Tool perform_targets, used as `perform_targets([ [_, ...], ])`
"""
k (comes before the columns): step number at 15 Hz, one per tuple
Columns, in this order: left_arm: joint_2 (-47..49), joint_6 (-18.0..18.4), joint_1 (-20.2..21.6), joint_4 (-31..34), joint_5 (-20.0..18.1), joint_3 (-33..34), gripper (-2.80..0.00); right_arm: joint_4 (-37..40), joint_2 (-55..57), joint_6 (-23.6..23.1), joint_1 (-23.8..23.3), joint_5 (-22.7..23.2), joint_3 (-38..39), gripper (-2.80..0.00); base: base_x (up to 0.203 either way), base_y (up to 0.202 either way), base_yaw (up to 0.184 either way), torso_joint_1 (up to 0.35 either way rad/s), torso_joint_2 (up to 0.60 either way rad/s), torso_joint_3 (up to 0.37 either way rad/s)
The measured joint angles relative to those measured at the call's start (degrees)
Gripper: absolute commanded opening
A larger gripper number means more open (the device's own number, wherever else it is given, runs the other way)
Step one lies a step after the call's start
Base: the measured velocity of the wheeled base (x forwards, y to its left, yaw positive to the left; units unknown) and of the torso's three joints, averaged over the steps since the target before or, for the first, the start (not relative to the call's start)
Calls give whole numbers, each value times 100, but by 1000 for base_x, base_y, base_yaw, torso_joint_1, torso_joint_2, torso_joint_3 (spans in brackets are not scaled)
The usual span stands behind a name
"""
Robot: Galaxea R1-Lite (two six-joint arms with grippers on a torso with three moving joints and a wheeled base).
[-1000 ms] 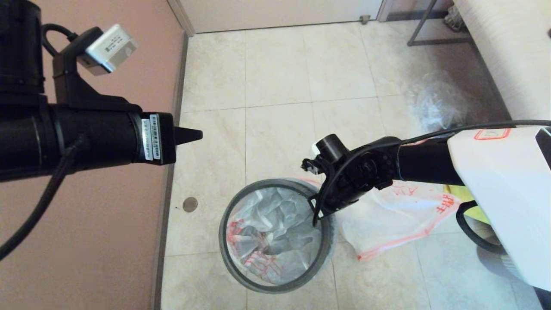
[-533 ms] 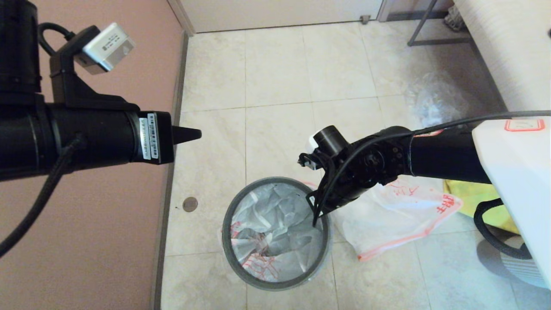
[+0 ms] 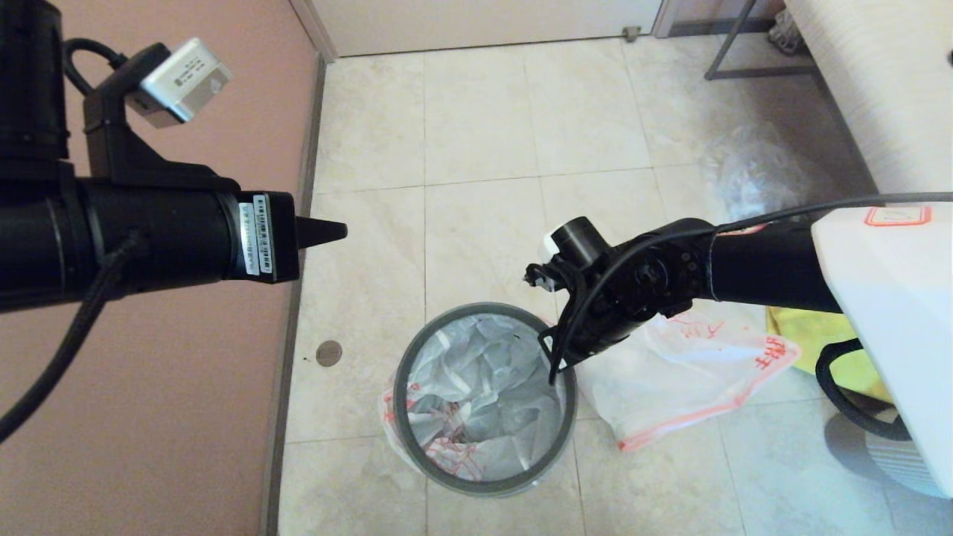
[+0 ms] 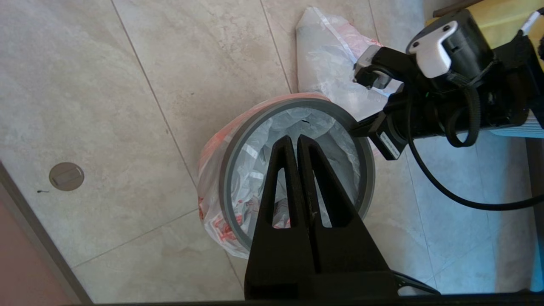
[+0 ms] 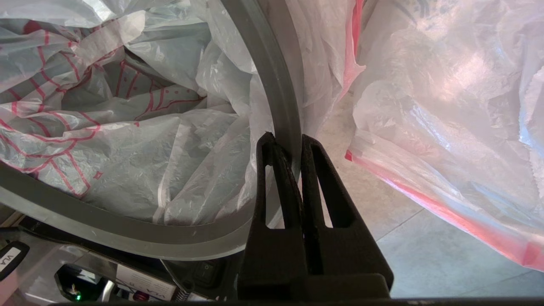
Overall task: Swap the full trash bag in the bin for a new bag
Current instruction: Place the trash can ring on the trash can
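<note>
A floor [image 3: 476,112] of pale beige tiles runs up to a pink wall [image 3: 149,417] on the robot's left, with a small round metal cap [image 3: 328,353] set into a tile near the skirting. The bin [image 3: 485,398] stands on the floor in front of the robot, its grey hoop [image 3: 417,350] sitting over a white bag with red print [image 3: 476,387] that lines the inside and spills over the edge on the wall side. The right hand [image 5: 284,142] points down at the rim on the side away from the wall, its fingers pinched shut on the hoop, with the thin lining plastic beside them. Just beyond that hand, touching the bin's side, a second white and red bag [image 3: 685,372] lies slumped on the tiles, and a yellow bag [image 3: 808,335] shows behind it under the right arm. The left hand [image 4: 293,142] hangs high above the bin, well apart from it, fingers pressed together on nothing. Further back a crumpled clear bag [image 3: 759,175] lies near a striped white mattress [image 3: 878,82].
</note>
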Motion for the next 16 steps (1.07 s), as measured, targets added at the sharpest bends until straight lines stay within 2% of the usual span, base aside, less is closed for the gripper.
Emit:
perform_targets([
  [4, 0, 0, 22, 0, 0, -4, -280, 11, 2, 1, 141, 8, 2, -280, 0, 0, 0, 0, 0, 0],
  [16, -1, 0, 41, 0, 0, -13, -280, -17, 257, -73, 105, 0, -140, -280, 0, 0, 0, 0, 0, 0],
])
